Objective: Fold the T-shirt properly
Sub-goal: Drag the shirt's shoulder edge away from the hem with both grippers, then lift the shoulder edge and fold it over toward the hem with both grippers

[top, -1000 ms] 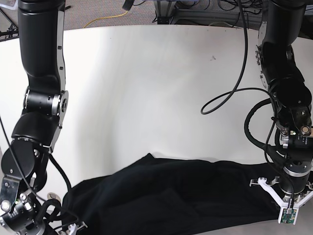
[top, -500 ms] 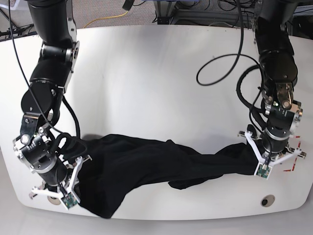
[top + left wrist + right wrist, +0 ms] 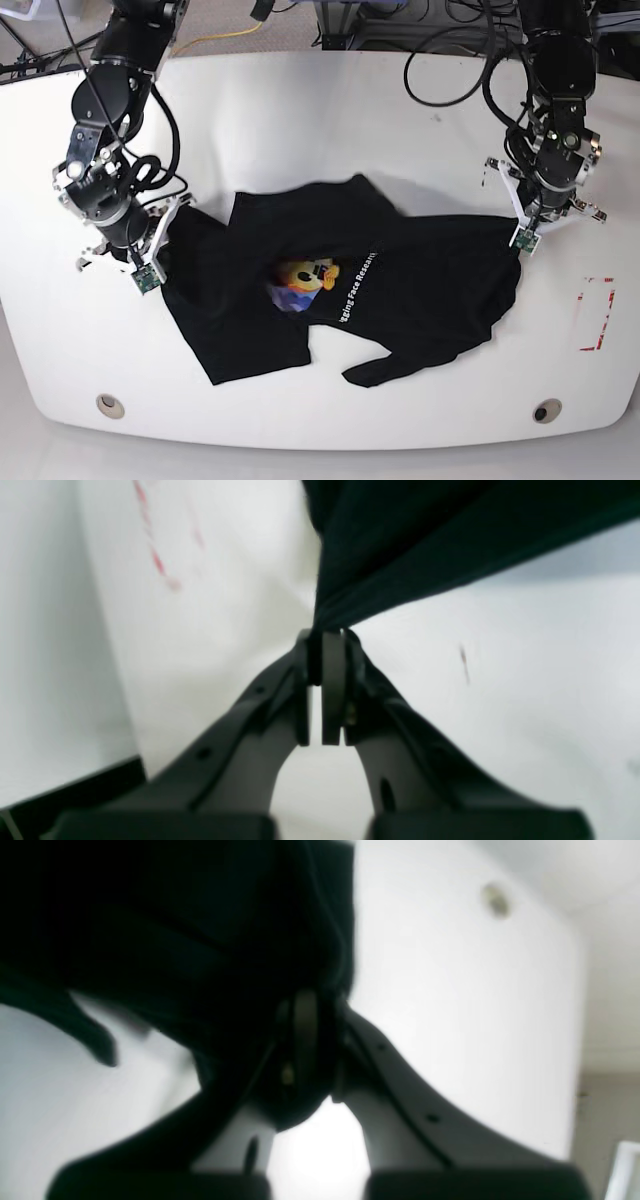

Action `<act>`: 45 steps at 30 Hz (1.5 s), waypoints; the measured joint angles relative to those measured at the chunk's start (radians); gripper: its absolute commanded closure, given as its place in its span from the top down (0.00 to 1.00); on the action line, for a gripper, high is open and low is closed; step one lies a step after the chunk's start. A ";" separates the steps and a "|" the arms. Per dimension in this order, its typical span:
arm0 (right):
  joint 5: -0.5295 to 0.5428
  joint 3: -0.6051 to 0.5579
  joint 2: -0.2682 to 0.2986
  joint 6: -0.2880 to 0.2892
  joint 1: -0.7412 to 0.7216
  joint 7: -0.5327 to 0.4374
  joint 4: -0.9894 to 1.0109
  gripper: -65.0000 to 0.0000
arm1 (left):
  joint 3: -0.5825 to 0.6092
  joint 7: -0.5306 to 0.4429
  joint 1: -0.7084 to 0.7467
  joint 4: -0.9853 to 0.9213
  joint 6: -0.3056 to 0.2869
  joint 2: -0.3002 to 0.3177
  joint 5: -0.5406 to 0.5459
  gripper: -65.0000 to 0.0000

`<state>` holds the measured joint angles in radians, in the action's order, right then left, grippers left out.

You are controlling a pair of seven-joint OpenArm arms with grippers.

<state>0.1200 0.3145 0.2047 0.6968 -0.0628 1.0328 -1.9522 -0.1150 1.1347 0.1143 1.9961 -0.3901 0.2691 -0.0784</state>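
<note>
Fingers of my left gripper (image 3: 320, 645) pinch a gathered edge of the T-shirt (image 3: 400, 290); my right gripper (image 3: 315, 1010) is clamped on the opposite edge. Held apart like this, the cloth spreads print-up (somewhat skewed and rumpled) on the white table (image 3: 300, 110), presumably so I can flatten it before folding.

My T-shirt (image 3: 400, 290) is soft, matt black cloth. It lies on a smooth white table (image 3: 300, 110). My gripper fingers (image 3: 332, 690) look like matt grey plastic.

Black T-shirt (image 3: 400, 280) lies rumpled, print up, on table.
</note>
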 measured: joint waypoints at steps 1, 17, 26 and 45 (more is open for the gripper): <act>0.000 0.006 -0.006 0.002 0.022 0.004 0.001 0.00 | 0.000 0.000 0.020 0.000 0.000 0.000 0.000 0.00; 0.002 0.113 -0.112 0.001 0.294 -0.001 -0.026 0.00 | -0.106 -0.134 0.259 0.000 -0.001 -0.022 0.007 0.00; 0.014 0.194 -0.146 0.003 0.367 -0.003 -0.030 0.00 | -0.193 -0.262 0.428 -0.009 -0.037 -0.022 0.010 0.00; -0.007 0.195 -0.188 -0.001 0.381 -0.001 -0.028 0.00 | -0.186 -0.295 0.426 -0.031 -0.038 -0.058 0.003 0.00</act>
<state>0.1127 0.5095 0.0170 0.6960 0.3180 1.0321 -1.9800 -0.3012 0.8398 0.5404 1.9656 -0.4282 0.2115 -0.0753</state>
